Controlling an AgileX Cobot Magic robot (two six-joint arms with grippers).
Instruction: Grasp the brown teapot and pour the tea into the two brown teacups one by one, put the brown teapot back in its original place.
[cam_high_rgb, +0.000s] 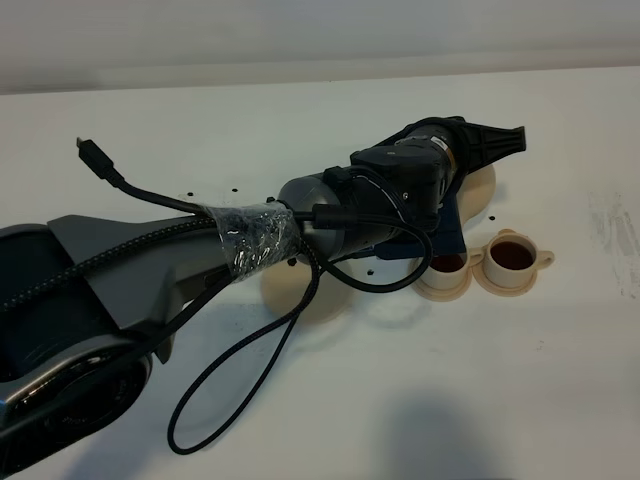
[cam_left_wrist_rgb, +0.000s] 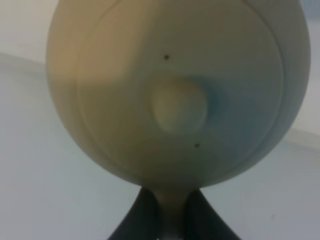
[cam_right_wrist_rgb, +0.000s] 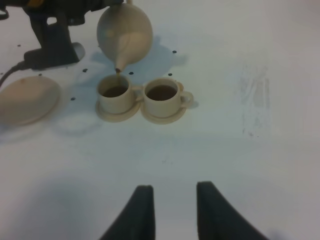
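The brown teapot (cam_right_wrist_rgb: 125, 32) hangs tilted, its spout down over the left one of the two brown teacups (cam_right_wrist_rgb: 116, 92). My left gripper (cam_left_wrist_rgb: 172, 200) is shut on the teapot's handle, and the lid and knob (cam_left_wrist_rgb: 179, 107) fill its wrist view. From above, the left arm hides most of the teapot (cam_high_rgb: 482, 188). Both the left cup (cam_high_rgb: 447, 265) and the right cup (cam_high_rgb: 512, 257) stand on small saucers and hold dark tea (cam_right_wrist_rgb: 161, 92). The wide empty saucer, the original place (cam_right_wrist_rgb: 25, 100), lies left of the cups. My right gripper (cam_right_wrist_rgb: 174, 192) hovers open well short of the cups.
The left arm (cam_high_rgb: 260, 240) and its looping black cable (cam_high_rgb: 250, 380) stretch across the white table (cam_high_rgb: 560, 400) towards the cups. Small dark specks (cam_right_wrist_rgb: 174, 51) dot the table around the cups. A faint smudge (cam_right_wrist_rgb: 255, 95) marks the table to the right.
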